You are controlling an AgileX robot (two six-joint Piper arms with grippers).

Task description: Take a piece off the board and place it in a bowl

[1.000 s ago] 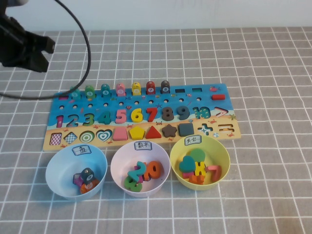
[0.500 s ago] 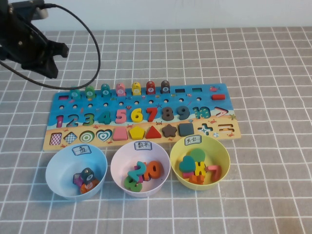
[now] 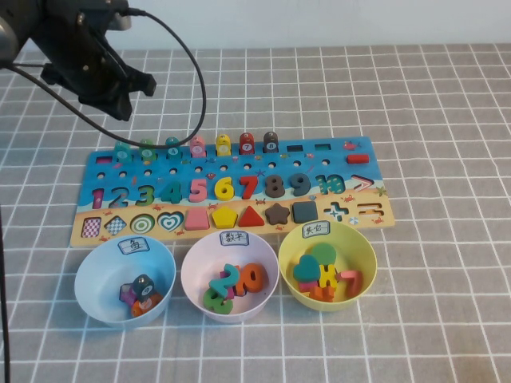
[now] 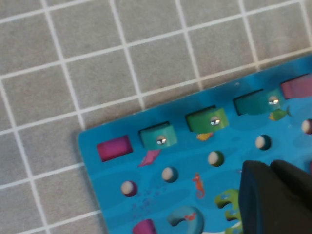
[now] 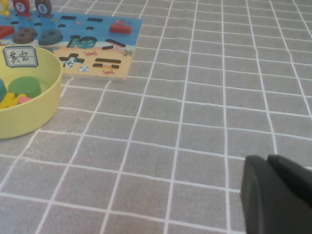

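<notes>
Your left gripper point(image 3: 120, 100) hangs above the table at about 11 o'clock from the board point(image 3: 231, 171), just beyond its far left corner; its dark body and cable cover the tips, so you cannot tell how the fingers stand. The left wrist view looks down on that corner of the board point(image 4: 195, 180), with only the blurred black fingertip mass point(image 4: 275, 200) at the frame edge.

The piece point(image 3: 122, 151), the teal fish peg, stands in the far row at the board's left end, untouched, with the brighter green fish peg point(image 3: 147, 148) just beside it at 3 o'clock. In the left wrist view the piece point(image 4: 158, 137) sits next to a magenta slot, the green peg point(image 4: 208, 120) beside it.

At 6 o'clock from the piece, off the board's near edge, you have the pale blue bowl point(image 3: 96, 275) with its white label, a few small pieces already lying inside. The pink bowl point(image 3: 196, 267) sits at its 3 o'clock, the yellow bowl point(image 3: 363, 255) further along.

Your right gripper point(image 5: 275, 195) does not show in the high view; its own camera shows it low over bare checked cloth, well apart from the yellow bowl point(image 5: 34, 109) and the board's end point(image 5: 105, 48), fingers drawn together.
</notes>
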